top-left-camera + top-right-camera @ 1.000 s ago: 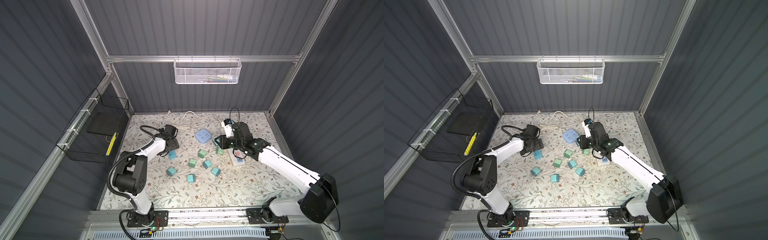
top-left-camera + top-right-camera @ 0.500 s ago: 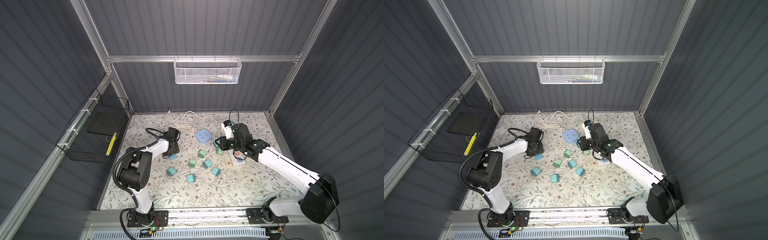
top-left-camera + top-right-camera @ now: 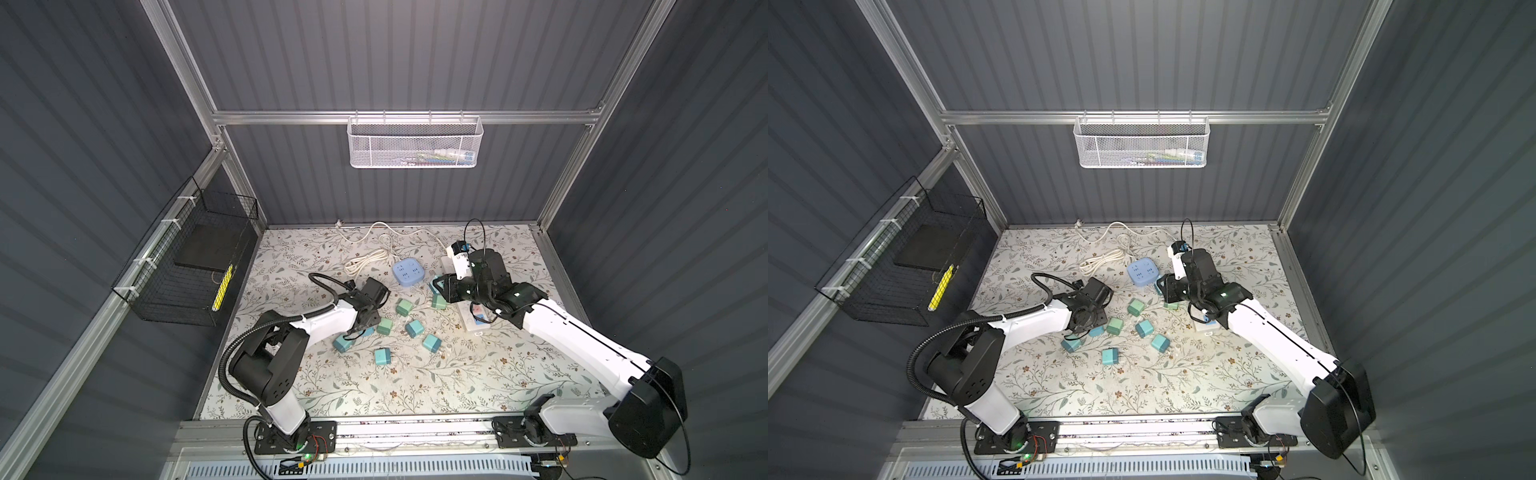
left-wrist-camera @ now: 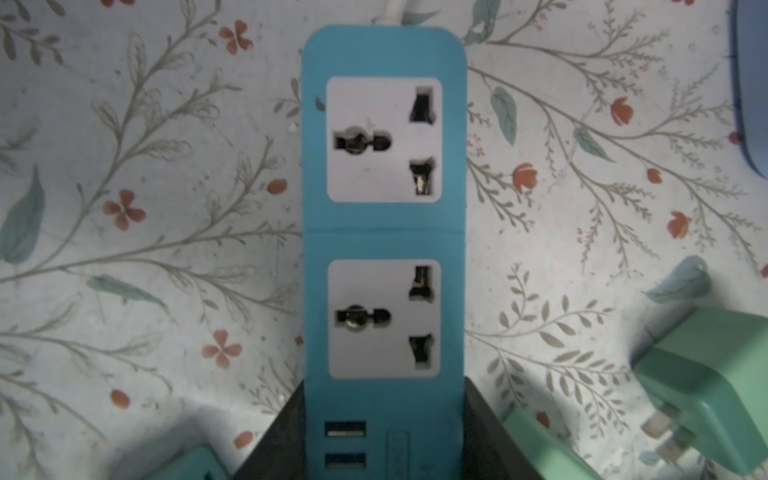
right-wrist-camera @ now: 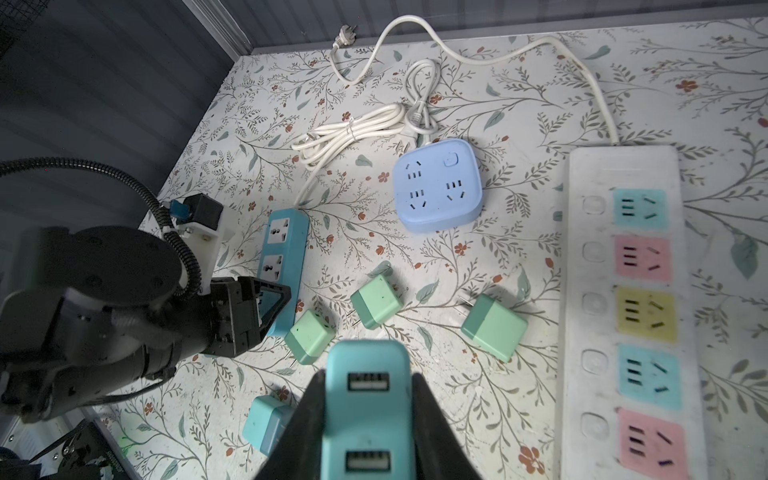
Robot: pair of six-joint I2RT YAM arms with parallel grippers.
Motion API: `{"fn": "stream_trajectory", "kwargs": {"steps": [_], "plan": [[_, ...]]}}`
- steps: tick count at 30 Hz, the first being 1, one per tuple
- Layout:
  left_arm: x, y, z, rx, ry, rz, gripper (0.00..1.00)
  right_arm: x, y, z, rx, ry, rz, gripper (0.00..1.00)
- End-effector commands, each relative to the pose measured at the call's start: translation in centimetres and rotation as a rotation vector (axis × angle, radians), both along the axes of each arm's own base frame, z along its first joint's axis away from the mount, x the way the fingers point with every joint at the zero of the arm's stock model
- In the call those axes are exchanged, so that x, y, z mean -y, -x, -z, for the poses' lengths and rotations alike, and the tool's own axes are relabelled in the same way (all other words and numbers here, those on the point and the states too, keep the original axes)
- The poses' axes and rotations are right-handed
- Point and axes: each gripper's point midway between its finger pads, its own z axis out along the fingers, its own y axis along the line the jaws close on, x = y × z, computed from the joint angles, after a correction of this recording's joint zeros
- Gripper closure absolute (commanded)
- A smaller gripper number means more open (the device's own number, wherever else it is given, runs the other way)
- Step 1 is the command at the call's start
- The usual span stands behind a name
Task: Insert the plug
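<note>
Now the plug (image 5: 368,399), a teal two-port USB adapter, hangs above the mat right of centre, clamped between the jaws of the right gripper (image 5: 368,376), whose hold has not shifted; its pins are out of sight. To its left, the teal power strip (image 4: 384,224) lies flat on the floral mat (image 4: 145,249), and here is the change. The left gripper (image 4: 384,395), wide open a second ago, has swung over the strip and closed on its near, USB end, with fingers (image 4: 278,440) pressed against both long edges. Both universal sockets (image 4: 384,318) stand unoccupied ahead of the jaws. Judgement: the strip is now being shifted toward the front right, so the receiving side is not yet ready. What then remains is carrying the plug left, past the loose green plugs (image 5: 376,301), and seating it.
</note>
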Motion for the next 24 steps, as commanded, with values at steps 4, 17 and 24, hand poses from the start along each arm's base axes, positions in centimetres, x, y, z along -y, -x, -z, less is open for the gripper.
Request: {"fn": "stream_trajectory", "kwargs": {"steps": [4, 17, 24], "plan": [[1.5, 1.0, -0.2, 0.003, 0.045, -0.037, 0.47, -0.5, -0.1, 0.2, 0.019, -0.01, 0.009, 0.87], [-3.1, -0.3, -10.2, 0.168, 0.177, -0.024, 0.12, -8.3, -1.9, 1.7, 0.137, 0.072, -0.023, 0.88], [-7.7, 0.9, -6.8, 0.089, 0.383, -0.167, 0.12, -15.2, -3.7, 4.9, 0.151, 0.115, -0.088, 0.88]]}}
